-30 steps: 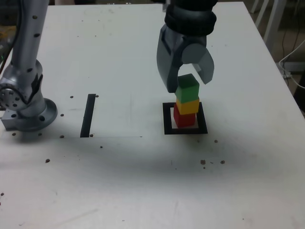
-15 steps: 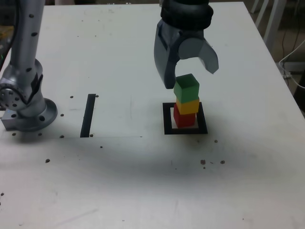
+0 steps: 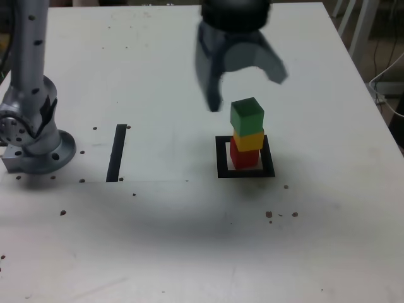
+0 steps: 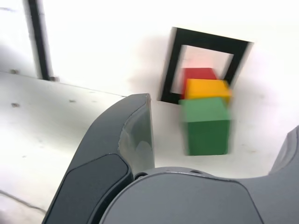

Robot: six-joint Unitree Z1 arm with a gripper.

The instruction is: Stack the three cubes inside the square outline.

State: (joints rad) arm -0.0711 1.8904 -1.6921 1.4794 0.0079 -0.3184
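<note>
stack standing in outline: red, yellow, green on top. gripper above it, jaws apart, holding nothing.

A robotics lab: a white table carries the arm's bolted metal base. Black tape marks lie beside the base.

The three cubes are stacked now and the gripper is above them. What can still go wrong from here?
1. The open gripper hangs close above the green cube; a sideways move might clip it and topple the stack.
2. The green cube looks slightly twisted on the yellow cube, so a table bump may shift it.
</note>
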